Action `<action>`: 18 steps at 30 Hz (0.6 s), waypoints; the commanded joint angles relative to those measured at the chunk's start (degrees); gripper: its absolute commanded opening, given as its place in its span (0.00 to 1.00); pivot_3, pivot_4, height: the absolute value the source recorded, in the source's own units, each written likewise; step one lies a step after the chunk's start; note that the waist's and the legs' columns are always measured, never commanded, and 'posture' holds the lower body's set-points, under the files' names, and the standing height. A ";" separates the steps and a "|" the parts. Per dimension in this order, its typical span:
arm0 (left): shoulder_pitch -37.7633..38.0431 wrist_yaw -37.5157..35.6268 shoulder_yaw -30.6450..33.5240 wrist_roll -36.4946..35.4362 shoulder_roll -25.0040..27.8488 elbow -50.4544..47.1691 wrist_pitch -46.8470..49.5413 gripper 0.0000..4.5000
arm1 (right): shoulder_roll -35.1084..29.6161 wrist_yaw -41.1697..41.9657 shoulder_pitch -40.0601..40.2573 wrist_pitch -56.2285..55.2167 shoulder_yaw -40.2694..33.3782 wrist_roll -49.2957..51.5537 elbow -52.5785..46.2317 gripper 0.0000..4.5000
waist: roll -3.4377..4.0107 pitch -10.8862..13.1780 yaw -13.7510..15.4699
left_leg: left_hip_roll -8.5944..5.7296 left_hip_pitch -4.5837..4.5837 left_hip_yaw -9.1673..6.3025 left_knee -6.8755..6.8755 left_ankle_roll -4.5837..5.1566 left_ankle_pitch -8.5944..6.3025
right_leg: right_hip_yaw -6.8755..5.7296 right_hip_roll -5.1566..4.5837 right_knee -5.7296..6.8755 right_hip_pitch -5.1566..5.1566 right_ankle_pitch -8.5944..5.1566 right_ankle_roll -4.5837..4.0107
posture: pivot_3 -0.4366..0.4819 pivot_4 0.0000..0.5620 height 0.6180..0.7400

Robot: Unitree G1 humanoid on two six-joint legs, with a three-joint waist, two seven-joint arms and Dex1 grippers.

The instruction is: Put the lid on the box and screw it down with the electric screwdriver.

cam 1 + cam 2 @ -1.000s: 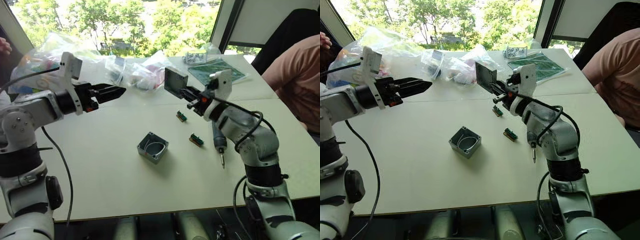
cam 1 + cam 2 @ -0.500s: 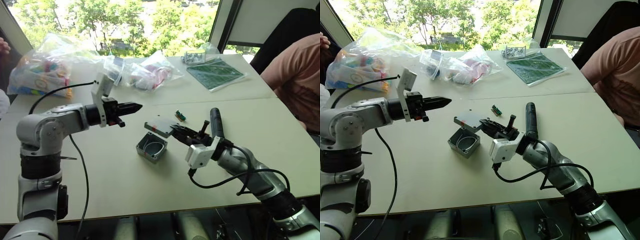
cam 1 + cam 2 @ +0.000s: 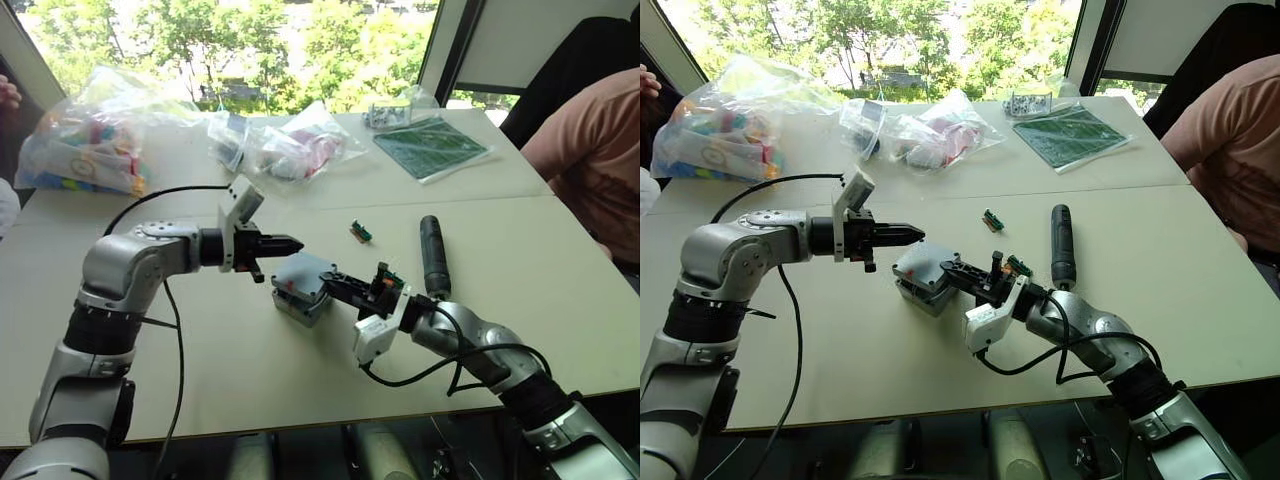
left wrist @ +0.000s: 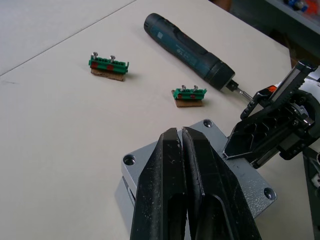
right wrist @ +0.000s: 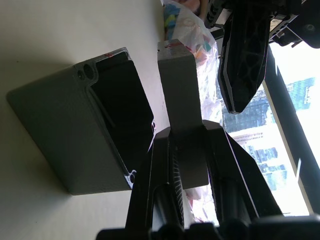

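The grey lid (image 3: 300,270) lies slightly tilted over the grey box (image 3: 292,304) at the table's middle. My right gripper (image 3: 336,283) is shut on the lid's right edge. In the right wrist view the lid (image 5: 180,95) sits between the fingers (image 5: 159,150), and a gap shows between it and the box's (image 5: 60,125) dark mouth. My left gripper (image 3: 288,243) is shut and empty, its tips just over the lid's far left edge (image 4: 227,172). The black electric screwdriver (image 3: 433,255) lies on the table to the right of the box.
Two small green terminal blocks (image 4: 108,66) (image 4: 189,96) lie between the box and the screwdriver. Plastic bags of parts (image 3: 85,140) and a green circuit board (image 3: 430,147) fill the table's back. A person in a salmon shirt (image 3: 590,150) sits at the right.
My right arm came down and brought the lid onto the box. My left arm swung in and down toward the box, its fingers closing.
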 commanded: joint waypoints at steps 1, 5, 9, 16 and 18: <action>1.29 -0.95 -0.96 1.35 0.93 -2.56 -1.64 0.02 | 0.65 -2.07 -0.08 -0.79 -0.22 -1.20 -0.31 0.04 | 0.00 0.00 0.01 | 0.00 0.00 0.00 0.02 0.00 0.00 | 0.00 0.00 0.01 0.00 0.00 0.00 | 0.48 0.27 1.00; 2.58 -1.08 -2.06 2.62 1.05 -3.44 -2.20 0.02 | 0.59 -2.62 -0.12 -1.23 0.22 -2.03 0.20 0.04 | 0.00 0.00 0.04 | 0.00 0.00 0.00 0.03 0.00 0.00 | 0.00 0.00 0.01 0.02 0.00 0.00 | 0.48 0.27 1.00; 3.47 -0.99 -2.94 3.71 0.85 -3.96 -2.89 0.02 | 0.45 -2.36 0.04 -0.53 0.35 -3.00 0.73 0.04 | -0.01 -0.01 0.06 | 0.00 0.01 0.00 0.04 0.00 0.00 | 0.00 0.00 0.02 0.04 0.00 -0.01 | 0.48 0.27 1.00; 3.29 -0.36 -2.91 4.50 0.09 -3.06 -3.14 0.02 | 1.30 -2.30 -0.83 2.10 0.97 -5.42 1.24 0.04 | -0.02 -0.02 0.06 | 0.00 0.06 0.00 0.05 0.00 0.00 | 0.00 0.00 0.06 0.07 0.00 0.00 | 0.48 0.27 1.00; 3.15 -0.37 -2.89 4.64 -0.09 -2.91 -3.11 0.02 | 1.45 -2.17 -0.67 2.26 1.07 -5.50 1.15 0.04 | -0.03 -0.02 0.06 | 0.00 0.07 0.00 0.04 0.00 0.00 | 0.00 0.00 0.07 0.08 0.00 0.00 | 0.48 0.27 1.00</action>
